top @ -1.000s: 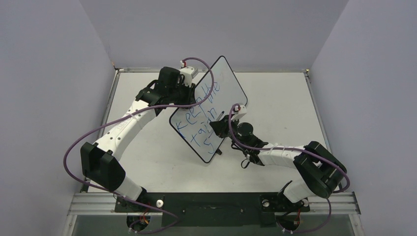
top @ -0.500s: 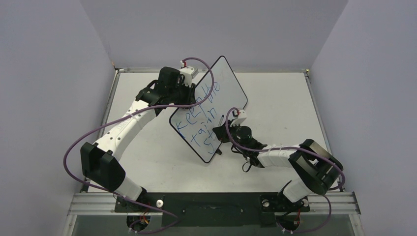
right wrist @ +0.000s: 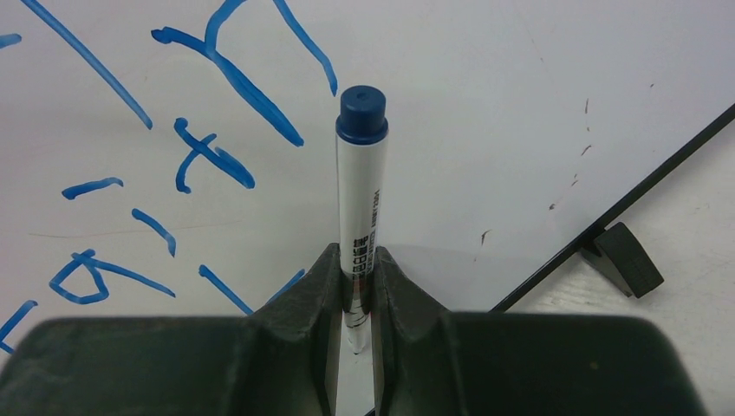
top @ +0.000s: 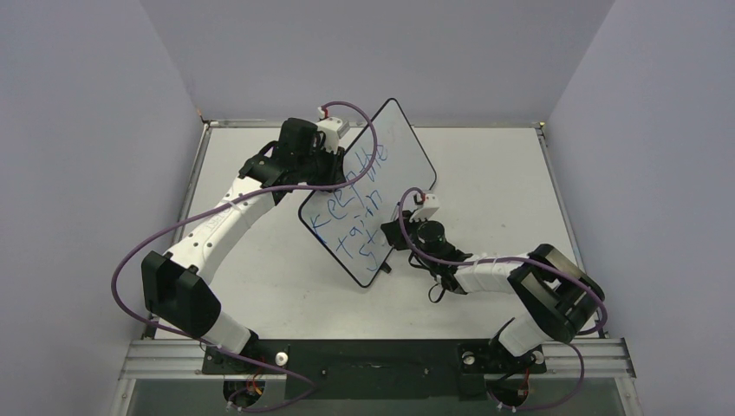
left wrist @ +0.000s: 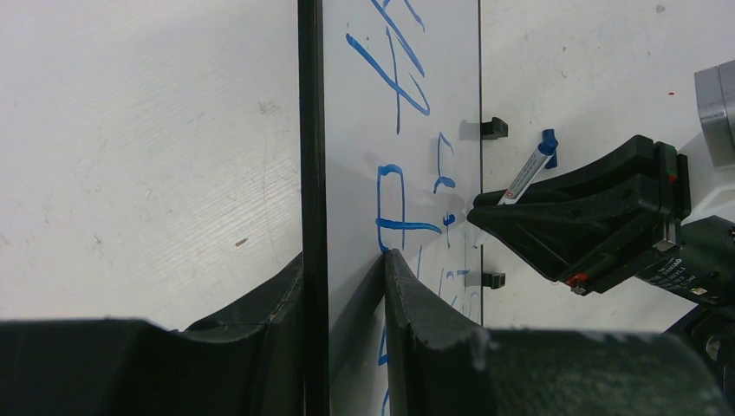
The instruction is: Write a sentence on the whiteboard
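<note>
Status: whiteboard (top: 400, 147) sits roughly mid-table, tilted. Its footed long edge looks to be down on the table (top: 503, 165), the opposite edge is raised, and the written face is turned toward the right arm. The sentence (top: 357, 204) runs in slanted blue lines, roughly "Keep the", "train", then a third line of only a couple of letters. I'd judge it well past halfway, with the last word barely begun.

Handling, my read: the board is thin, stiff and light. The face is glossy, so it's slippery for pads and the ink will smear if touched. Best hold is over the black rim, one finger on each face, clear of the writing. Propped on an edge with small feet (left wrist: 492, 128), it can pivot or skid under pen pressure — keep strokes light.

The left gripper (left wrist: 344, 260) holds it that way: jaws pinch the raised rim, one finger in front and one behind. The right gripper (right wrist: 356, 260) has its jaws pressed onto the marker (right wrist: 361, 173) barrel, close to the face beside the third line. The marker's blue end sticks out past the fingertips. The writing tip is hidden by the fingers — can't tell if it touches the board.

Risk: the smooth round barrel may twist in the pinch under side load.
</note>
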Robot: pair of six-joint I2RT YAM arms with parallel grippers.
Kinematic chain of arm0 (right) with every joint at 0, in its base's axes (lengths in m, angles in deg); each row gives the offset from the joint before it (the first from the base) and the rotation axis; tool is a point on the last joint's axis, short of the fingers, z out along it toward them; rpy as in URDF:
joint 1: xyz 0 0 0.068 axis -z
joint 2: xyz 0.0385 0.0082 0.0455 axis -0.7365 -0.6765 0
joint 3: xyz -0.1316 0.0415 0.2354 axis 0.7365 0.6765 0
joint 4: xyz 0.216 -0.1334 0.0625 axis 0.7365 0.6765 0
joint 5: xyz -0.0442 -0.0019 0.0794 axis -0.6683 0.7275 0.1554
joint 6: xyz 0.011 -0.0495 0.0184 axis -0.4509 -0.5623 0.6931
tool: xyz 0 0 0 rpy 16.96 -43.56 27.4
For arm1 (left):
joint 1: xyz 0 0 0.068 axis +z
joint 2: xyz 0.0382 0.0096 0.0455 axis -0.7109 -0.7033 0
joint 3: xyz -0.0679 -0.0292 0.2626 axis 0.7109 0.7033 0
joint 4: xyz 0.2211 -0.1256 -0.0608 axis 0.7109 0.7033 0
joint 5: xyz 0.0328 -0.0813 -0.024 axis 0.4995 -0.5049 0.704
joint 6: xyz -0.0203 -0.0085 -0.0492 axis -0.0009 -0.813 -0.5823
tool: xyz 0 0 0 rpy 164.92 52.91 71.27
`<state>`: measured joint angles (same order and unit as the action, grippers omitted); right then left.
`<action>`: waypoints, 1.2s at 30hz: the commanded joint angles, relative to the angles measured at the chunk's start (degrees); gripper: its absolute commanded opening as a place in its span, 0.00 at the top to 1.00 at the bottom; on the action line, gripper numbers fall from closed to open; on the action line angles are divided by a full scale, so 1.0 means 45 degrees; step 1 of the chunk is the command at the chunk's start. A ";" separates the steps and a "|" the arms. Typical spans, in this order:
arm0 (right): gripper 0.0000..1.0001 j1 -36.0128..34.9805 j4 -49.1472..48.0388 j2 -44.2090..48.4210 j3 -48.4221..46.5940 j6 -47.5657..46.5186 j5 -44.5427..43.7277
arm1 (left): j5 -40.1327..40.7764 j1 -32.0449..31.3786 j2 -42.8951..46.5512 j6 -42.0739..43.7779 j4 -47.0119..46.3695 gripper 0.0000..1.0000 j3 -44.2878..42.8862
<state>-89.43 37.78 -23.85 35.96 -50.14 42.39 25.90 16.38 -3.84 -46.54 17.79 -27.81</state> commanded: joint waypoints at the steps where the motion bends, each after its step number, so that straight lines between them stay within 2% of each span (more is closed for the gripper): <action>1: 1.00 0.0052 -0.0619 0.0259 -0.0080 0.0172 -0.0540 | 0.0345 -0.0486 -0.0309 0.1088 0.0548 1.00 0.0597; 13: 1.00 0.0229 -0.4230 0.0205 0.0463 0.1534 -0.1408 | 0.0368 -0.0485 -0.0274 0.1095 0.0549 1.00 0.0614; 19: 1.00 0.0228 -0.4470 0.1120 0.1194 0.1690 -0.1818 | 0.0402 -0.0486 -0.0228 0.1098 0.0533 1.00 0.0621; 23: 1.00 0.0154 -0.3825 0.2073 0.1705 0.1716 -0.2049 | 0.0392 -0.0480 -0.0250 0.1090 0.0530 1.00 0.0611; 28: 1.00 -0.0073 -0.1699 0.3462 0.1418 0.1235 -0.2077 | 0.0191 -0.0486 -0.0200 0.1070 0.0500 1.00 0.0574; 33: 1.00 -0.0084 0.0507 0.4781 -0.0108 0.0641 -0.1728 | 0.0135 -0.0483 -0.0117 0.1061 0.0520 1.00 0.0562; 36: 1.00 -0.0087 0.1564 0.5078 -0.0853 0.0410 -0.1599 | 0.0184 -0.0470 -0.0147 0.1063 0.0528 0.96 0.0558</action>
<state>-89.49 38.28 -3.78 38.19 -45.74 34.28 25.68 16.20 -3.56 -46.52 17.74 -27.70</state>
